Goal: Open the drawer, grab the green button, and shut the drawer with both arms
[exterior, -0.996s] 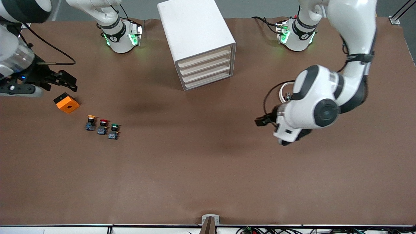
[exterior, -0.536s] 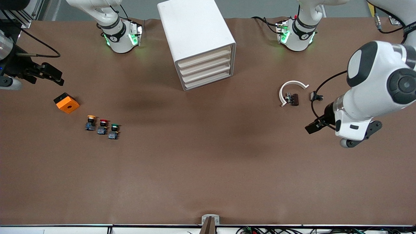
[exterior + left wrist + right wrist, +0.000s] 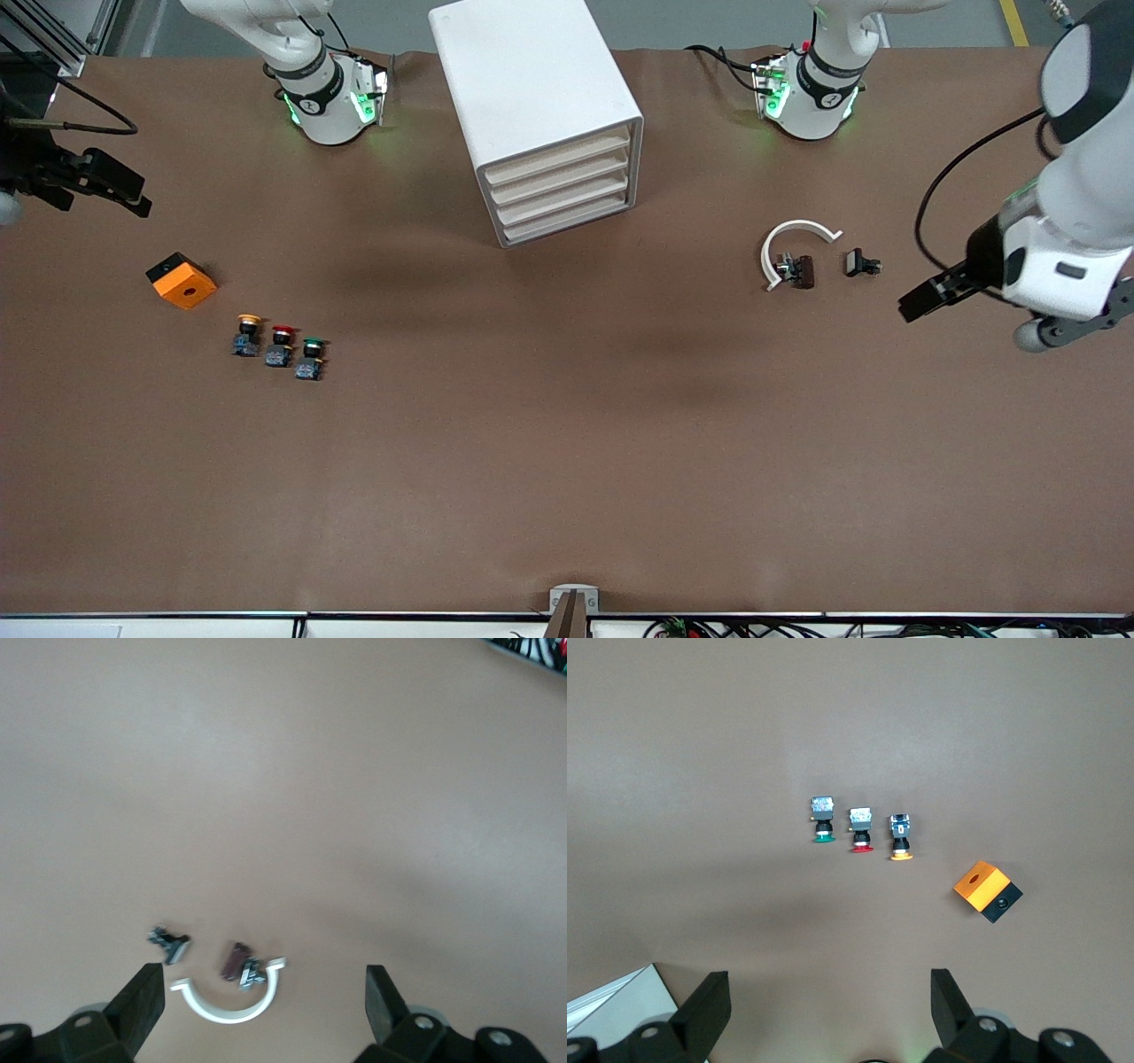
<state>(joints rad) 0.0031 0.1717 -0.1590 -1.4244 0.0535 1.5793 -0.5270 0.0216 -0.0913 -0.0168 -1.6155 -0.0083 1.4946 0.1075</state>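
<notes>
White four-drawer cabinet: upper centre of front view, cream drawer fronts all shut. Green-capped push button: brown counter, lower left. Right tool: spread, empty, upper left, nearer the button. Left tool: spread, empty, right edge.

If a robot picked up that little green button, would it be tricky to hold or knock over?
Probably light: the green button is tiny beside the cabinet. It may tip when nudged, since its round cap sits on a narrow blocky body. That hard, squarish body should give the fingers flat sides to pinch, so slipping seems unlikely.
</notes>
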